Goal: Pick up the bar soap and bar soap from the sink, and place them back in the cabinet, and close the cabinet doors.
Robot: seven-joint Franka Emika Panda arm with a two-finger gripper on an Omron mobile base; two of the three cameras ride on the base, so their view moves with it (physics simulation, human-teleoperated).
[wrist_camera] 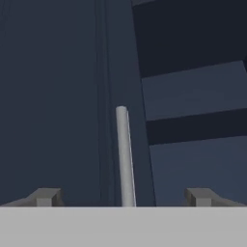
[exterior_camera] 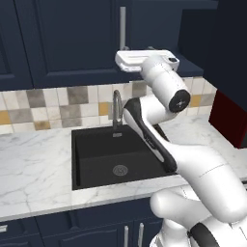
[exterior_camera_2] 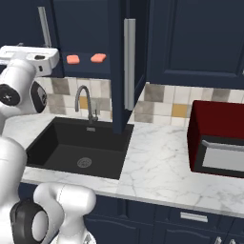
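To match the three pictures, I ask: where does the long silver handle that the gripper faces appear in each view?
Left base view: the handle stands at top centre, above the faucet.
Right base view: it is at top left, up and left of the faucet.
Hand view: it is upright at lower centre.
Shared landmark of both base views: the faucet.
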